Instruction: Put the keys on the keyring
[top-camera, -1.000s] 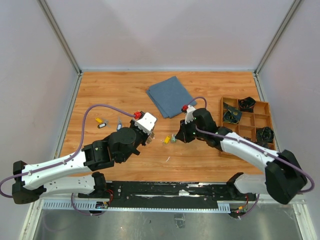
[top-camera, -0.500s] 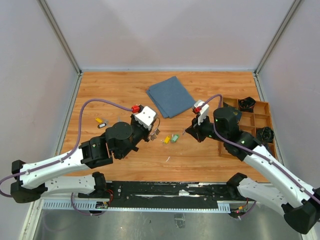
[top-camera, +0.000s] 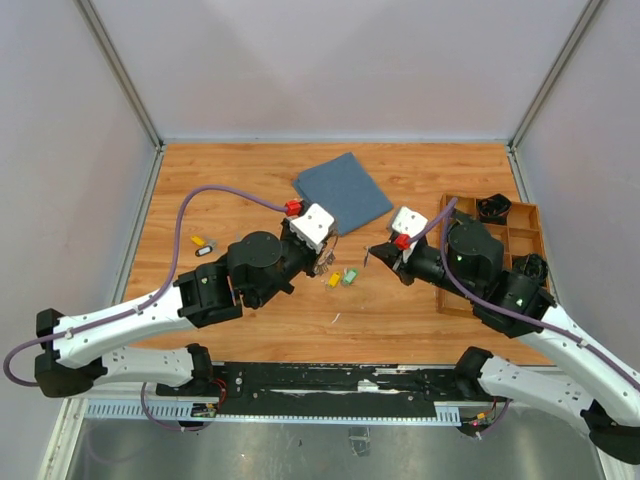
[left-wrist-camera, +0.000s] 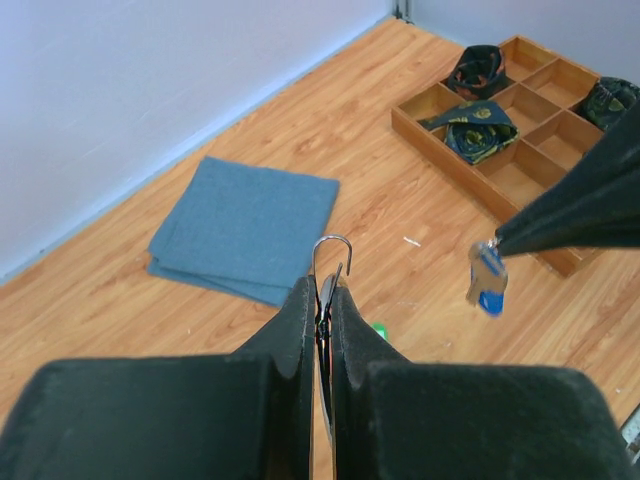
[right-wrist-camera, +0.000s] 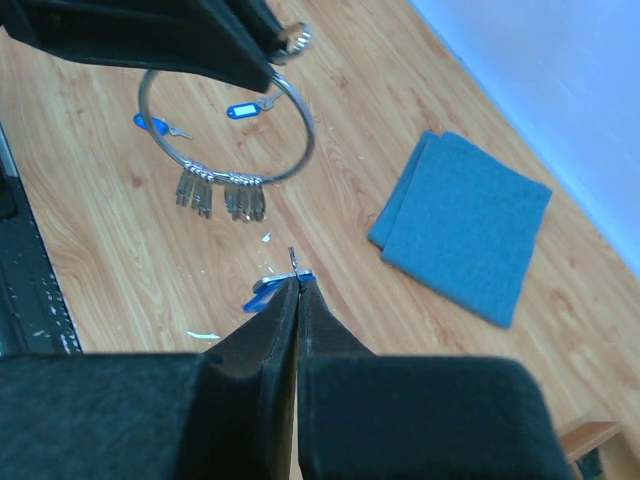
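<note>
Hands: left hand (left-wrist-camera: 322, 288) clenched on the keyring (right-wrist-camera: 311, 130), holding it raised above the tabletop (top-camera: 240, 180) with the wire loop turned toward the other arm. Right hand (right-wrist-camera: 292, 284) clenched on one blue-tagged key (left-wrist-camera: 487, 285), metal end poking out ahead and tag dangling. It is held in the air near the keyring but apart from it.

On the keyring: two small bunches of hung keys (right-wrist-camera: 245, 200) dangling from the low side of the wire; exact count not readable.

Loose on the tabletop, below and between the hands: yellow-tagged key (top-camera: 333, 280) and green-tagged key (top-camera: 349, 276), just beside each other. Farther left: three more keys (top-camera: 205, 250), one yellow-tagged and two blue-tagged.

Other items: folded blue cloth (top-camera: 342, 190) toward the back; wooden tray (top-camera: 521, 240) at the right, some compartments holding dark bundles.

Progress, as judged: partly done. Several keys are threaded. The blue-tagged key is lifted and presented, not yet on the wire. Five loose keys are to be picked up and threaded after it.
</note>
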